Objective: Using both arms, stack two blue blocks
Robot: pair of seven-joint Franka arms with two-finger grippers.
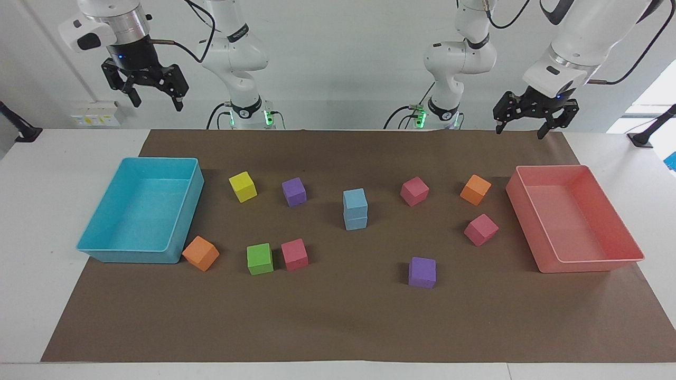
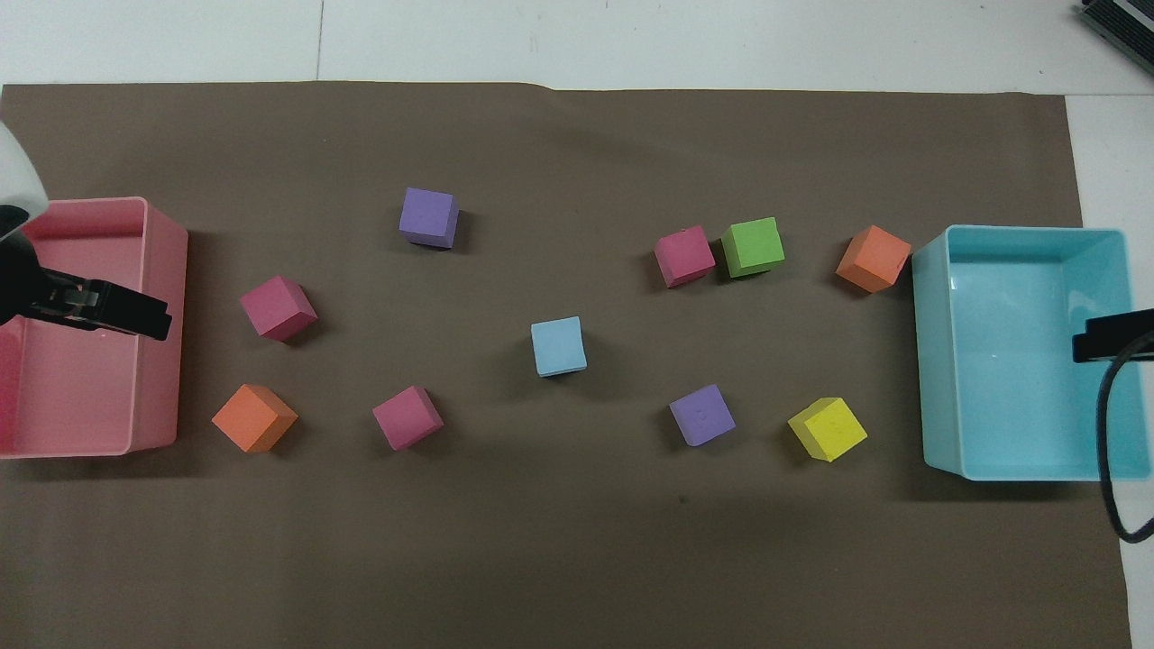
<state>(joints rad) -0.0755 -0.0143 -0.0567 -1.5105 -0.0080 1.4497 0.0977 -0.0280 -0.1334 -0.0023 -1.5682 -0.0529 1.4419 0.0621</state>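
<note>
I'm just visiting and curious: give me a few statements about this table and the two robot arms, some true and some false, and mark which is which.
1. One blue block sits on top of the other blue block. True.
2. The right gripper holds a purple cube. False: it is open, holds nothing and is raised above the cyan tray's end of the table.
3. The green cube stands right beside a pink cube. True.
4. The yellow cube lies inside the cyan tray. False: it rests on the brown mat beside the tray.
5. The left gripper is open and holds nothing. True.
</note>
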